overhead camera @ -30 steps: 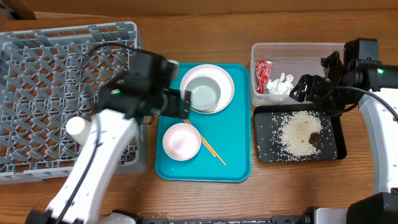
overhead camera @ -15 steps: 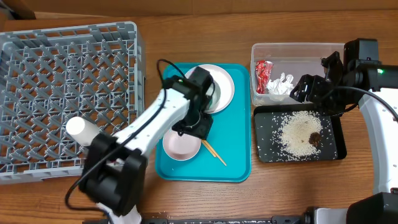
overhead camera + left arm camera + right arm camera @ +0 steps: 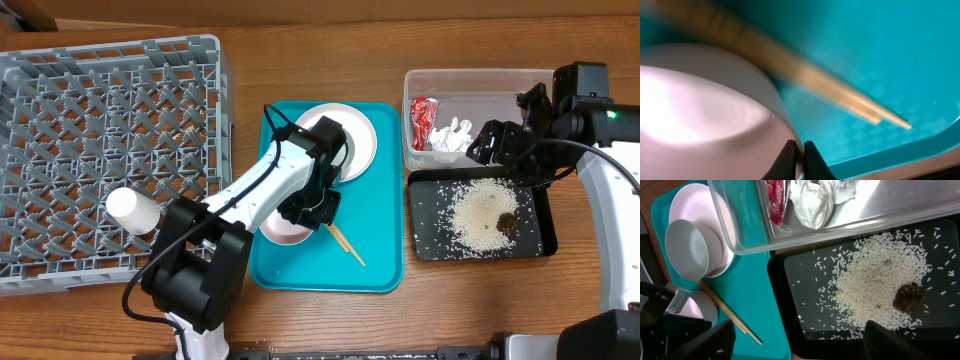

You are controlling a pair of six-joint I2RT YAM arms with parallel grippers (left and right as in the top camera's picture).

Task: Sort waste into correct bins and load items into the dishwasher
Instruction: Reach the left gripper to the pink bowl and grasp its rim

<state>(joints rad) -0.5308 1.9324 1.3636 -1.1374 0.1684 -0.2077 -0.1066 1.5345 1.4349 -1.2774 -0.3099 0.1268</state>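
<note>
The left claw (image 3: 801, 157) is down over the teal tray (image 3: 385, 200), at the rim of the pale pink bowl (image 3: 285, 232). In the left wrist view its two fingertips (image 3: 788, 159) stand almost together with the bowl's thin wall between them, so it appears clenched on that rim. The bowl fills the space to the left of the claw. The wooden chopsticks (image 3: 850, 97) lie just beyond the bowl on the tray, slanting away to the right. From overhead, the left arm crosses the round white plate (image 3: 362, 140) and the white bowl (image 3: 687, 250) sitting on it, at the far end of the tray. A small white cup (image 3: 133, 210) lies in the grey dish rack (image 3: 110, 110) on the left of the worktop (image 3: 470, 310). The right claw (image 3: 800, 325) hangs released, fingers wide apart, above the black tray (image 3: 805, 275), which holds the scattered rice grains (image 3: 875, 287) and the dark brown lump (image 3: 908, 297). Just behind it, the clear tub (image 3: 480, 82) contains the red foil wrapper (image 3: 421, 122) and the crumpled tissue (image 3: 452, 136), side by side.
</note>
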